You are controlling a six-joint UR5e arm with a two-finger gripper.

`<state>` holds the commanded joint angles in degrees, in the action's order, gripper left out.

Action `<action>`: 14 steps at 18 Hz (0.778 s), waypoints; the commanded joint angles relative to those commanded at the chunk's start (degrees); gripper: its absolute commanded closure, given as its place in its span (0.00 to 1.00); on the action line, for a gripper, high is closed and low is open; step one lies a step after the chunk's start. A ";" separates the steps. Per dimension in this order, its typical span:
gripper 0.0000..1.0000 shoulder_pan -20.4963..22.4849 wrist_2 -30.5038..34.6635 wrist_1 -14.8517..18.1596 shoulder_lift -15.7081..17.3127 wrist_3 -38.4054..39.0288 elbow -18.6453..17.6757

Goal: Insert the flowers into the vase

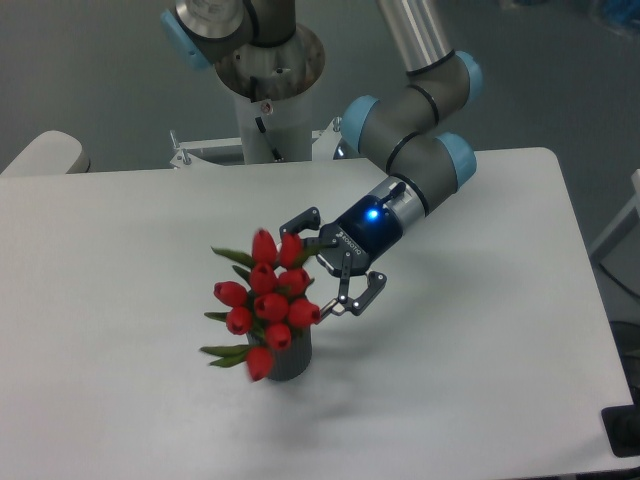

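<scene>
One vase (pixel 290 362) stands on the white table (pixel 480 380), a little left of the table's middle and well in from every edge. Only the lower part of its dark grey body shows, because the one bunch of flowers (pixel 264 302) sits in its mouth and leans out to the left of the vase. About nine red tulip heads can be counted, with a few thin green leaves sticking out on the left side; the lowest head hangs down beside the vase wall.

The single tool (pixel 322 263) is just right of and above the vase, its two fingers spread apart with tulips still between them, right beside the topmost tulip heads. Whether a fingertip touches a bloom cannot be told. A blue light glows on the wrist behind it.

Bare table surrounds the vase on all sides, widest toward the right edge.
</scene>
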<state>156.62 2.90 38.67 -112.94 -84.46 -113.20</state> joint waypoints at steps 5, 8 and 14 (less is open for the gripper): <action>0.00 1.22 0.09 -0.09 0.35 -0.70 -0.09; 0.00 3.50 0.09 0.00 0.35 -1.94 -0.26; 0.00 10.01 0.96 0.09 3.95 -2.20 0.00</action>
<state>166.64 3.86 38.76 -108.99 -86.66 -113.20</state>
